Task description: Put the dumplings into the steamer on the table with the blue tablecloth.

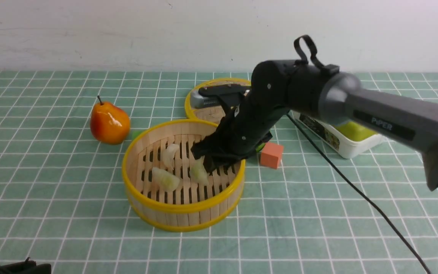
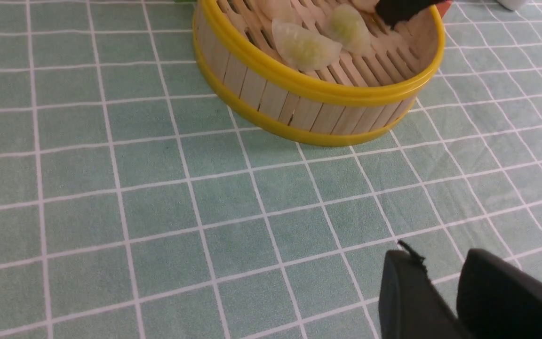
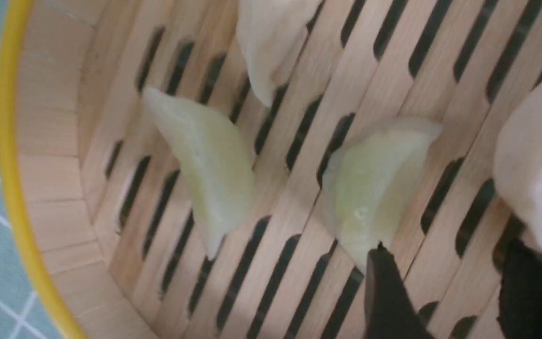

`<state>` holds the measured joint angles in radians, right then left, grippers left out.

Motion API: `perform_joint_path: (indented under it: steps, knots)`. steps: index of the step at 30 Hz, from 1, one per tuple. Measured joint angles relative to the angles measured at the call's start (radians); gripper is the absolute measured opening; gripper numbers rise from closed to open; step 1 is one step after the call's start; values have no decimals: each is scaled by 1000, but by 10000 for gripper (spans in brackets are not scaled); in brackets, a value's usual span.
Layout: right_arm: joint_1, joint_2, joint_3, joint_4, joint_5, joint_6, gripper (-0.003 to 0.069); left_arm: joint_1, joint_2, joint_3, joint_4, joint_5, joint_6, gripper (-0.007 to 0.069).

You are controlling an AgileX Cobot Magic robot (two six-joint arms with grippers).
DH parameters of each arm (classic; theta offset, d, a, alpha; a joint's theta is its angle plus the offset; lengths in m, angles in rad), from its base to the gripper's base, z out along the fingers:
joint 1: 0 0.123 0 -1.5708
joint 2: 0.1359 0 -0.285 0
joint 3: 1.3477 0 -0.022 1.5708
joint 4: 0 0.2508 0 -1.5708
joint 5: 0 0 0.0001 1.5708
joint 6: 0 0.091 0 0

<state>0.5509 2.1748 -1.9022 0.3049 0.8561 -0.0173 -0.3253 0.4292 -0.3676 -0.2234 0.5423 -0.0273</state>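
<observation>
The bamboo steamer [image 1: 183, 213] stands mid-table on the blue tablecloth [image 1: 51, 190]. Dumplings lie on its slatted floor. In the right wrist view, two are greenish [image 3: 205, 160] [image 3: 374, 183] and two whitish [image 3: 271, 42] [image 3: 539, 160]. My right gripper [image 3: 445, 254] is low inside the steamer and open, with bare slats between its fingers. One fingertip [image 3: 386, 282] is beside a greenish dumpling, the other [image 3: 530, 278] under a whitish one. In the left wrist view, my left gripper [image 2: 435, 256] hovers over the cloth in front of the steamer [image 2: 318, 94], its fingers slightly apart and empty.
An orange-red pear [image 1: 109, 122] sits left of the steamer. A woven lid disc [image 1: 211, 102] lies behind it. An orange cube [image 1: 271, 155] and a white tub [image 1: 348, 146] are to the right. A black cable [image 1: 356, 190] hangs from my right arm above the cloth.
</observation>
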Motion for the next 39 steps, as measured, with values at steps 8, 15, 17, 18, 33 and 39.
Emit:
perform_joint_path:
  steps: [8, 15, 17, 18, 33, 39]
  knots:
    - [0, -116, -194, -69, 222, -44, 262, 0, 0, 0, 0, 0, 0, 172]
    - [-33, -423, -196, -325, 388, -93, 36, 0, 0, 0, 0, 0, 0, 171]
    - [-73, -598, -82, -372, 380, -59, -17, 0, 0, 0, 0, 0, 0, 173]
    - [-82, -650, -34, -381, 365, -47, -20, 0, 0, 0, 0, 0, 0, 174]
    - [-90, -1479, 1219, -379, -330, -25, -15, 0, 0, 0, 0, -1, 0, 183]
    - [-90, -1769, 1538, -333, -626, -24, -11, 0, 0, 0, 0, -1, 0, 185]
